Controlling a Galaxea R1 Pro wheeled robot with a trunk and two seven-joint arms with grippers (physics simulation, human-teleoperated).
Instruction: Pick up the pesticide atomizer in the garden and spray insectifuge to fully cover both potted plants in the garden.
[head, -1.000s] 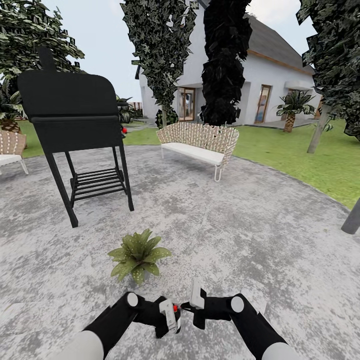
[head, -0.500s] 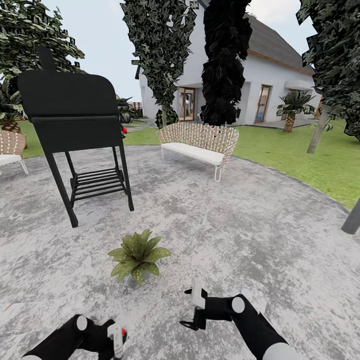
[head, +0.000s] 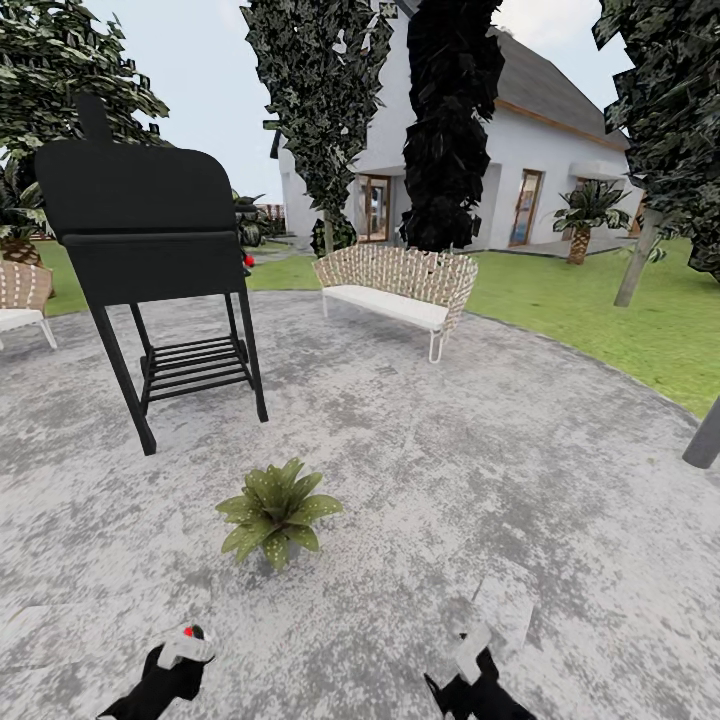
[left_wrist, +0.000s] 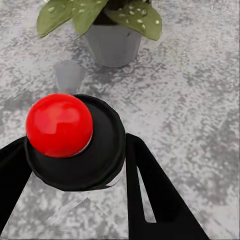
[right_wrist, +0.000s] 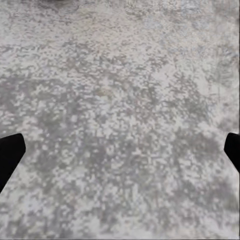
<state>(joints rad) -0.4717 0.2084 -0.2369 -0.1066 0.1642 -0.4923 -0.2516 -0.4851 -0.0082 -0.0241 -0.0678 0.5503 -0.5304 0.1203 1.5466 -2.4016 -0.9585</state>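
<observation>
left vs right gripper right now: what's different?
The left gripper is closed around a black object with a red ball on top, apparently the pesticide atomizer. The right gripper holds nothing, its fingers spread wide. The left one points toward a potted plant, while the right one points at bare patio. Shared: both sit low over the patio, nearer the robot than the plant.

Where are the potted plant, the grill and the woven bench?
potted plant (head: 277, 512), head view, middle of the leaf rosette
grill (head: 148, 232), head view, front of the black body
woven bench (head: 385, 303), head view, white seat cushion
</observation>
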